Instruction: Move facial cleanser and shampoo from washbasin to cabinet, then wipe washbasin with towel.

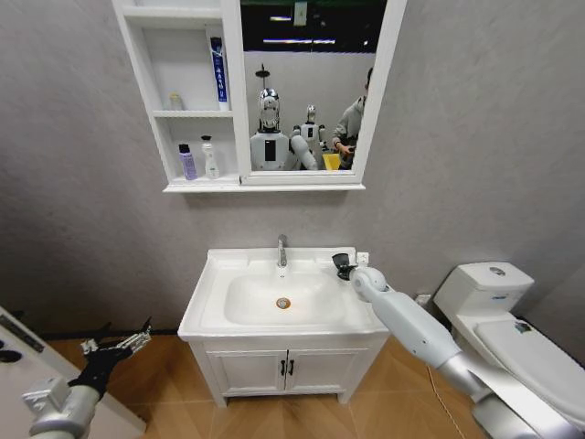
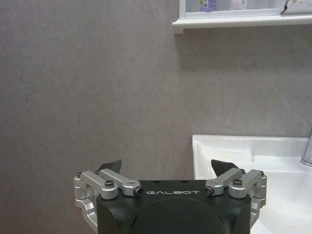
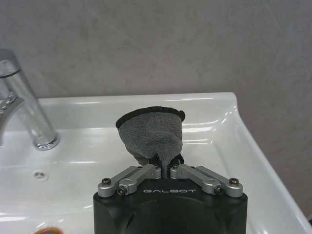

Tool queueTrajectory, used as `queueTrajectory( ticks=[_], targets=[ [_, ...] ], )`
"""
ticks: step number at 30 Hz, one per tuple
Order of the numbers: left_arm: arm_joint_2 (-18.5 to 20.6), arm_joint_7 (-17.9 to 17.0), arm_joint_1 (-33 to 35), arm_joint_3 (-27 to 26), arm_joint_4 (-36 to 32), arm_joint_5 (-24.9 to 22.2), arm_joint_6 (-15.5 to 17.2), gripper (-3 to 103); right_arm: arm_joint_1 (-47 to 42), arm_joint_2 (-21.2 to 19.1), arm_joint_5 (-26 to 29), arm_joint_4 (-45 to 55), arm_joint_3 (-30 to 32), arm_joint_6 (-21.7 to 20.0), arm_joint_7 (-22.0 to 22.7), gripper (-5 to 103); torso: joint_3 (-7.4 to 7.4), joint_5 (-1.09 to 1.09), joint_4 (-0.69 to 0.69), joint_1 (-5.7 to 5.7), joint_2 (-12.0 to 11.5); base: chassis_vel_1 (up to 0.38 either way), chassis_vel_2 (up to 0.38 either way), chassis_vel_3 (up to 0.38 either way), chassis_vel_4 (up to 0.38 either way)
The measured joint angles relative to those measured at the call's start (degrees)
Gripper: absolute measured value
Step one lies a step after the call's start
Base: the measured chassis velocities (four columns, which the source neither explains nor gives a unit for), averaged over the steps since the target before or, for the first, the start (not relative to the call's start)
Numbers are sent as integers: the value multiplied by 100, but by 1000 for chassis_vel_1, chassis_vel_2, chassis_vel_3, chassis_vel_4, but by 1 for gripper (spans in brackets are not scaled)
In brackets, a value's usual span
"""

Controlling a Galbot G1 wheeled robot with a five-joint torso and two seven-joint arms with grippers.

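Head view: bottles stand in the cabinet (image 1: 178,110); the right gripper (image 1: 342,266) hovers over the washbasin's right rear corner. Left wrist view: left gripper (image 2: 167,169) idle, fingers released. Right wrist view: fingers clenched on the towel (image 3: 153,134), ready for wiping.

The plain white ceramic washbasin (image 1: 215,302) has a brass-coloured drain (image 1: 283,303) and a chrome tap (image 1: 282,251). The small folded cloth towel (image 3: 152,134) is dark grey with a black edge. The white shelved cabinet (image 1: 146,101) holds a purple bottle (image 1: 187,162) and a white bottle (image 1: 210,158).
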Motion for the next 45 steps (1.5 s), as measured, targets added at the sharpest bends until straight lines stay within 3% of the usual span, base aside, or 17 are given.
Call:
queueTrajectory(
  ticks=[3,7,13,15,21,45],
  targets=[
    [0,0,0,0,-1,0,0,100,70,-7,526,551,-619,5,936,4,0,0,2,0,0,0,0,0,0],
    [0,0,0,0,0,0,0,100,106,-11,419,529,-1031,30,1204,4,0,1,3,0,0,0,0,0,0],
    [0,0,0,0,0,0,0,100,30,-224,-192,190,-1274,92,1052,4,0,1,0,0,0,0,0,0,0],
    [0,0,0,0,-1,0,0,100,-67,-355,-515,37,-1304,85,785,4,0,1,-2,0,0,0,0,0,0],
    [0,0,0,0,0,0,0,100,-162,-290,-974,-194,-1282,82,496,4,0,1,0,0,0,0,0,0,0],
    [0,0,0,0,0,0,0,100,-281,262,-1346,-1045,-1395,195,241,4,0,1,2,0,-1,0,0,0,0]
  ],
)
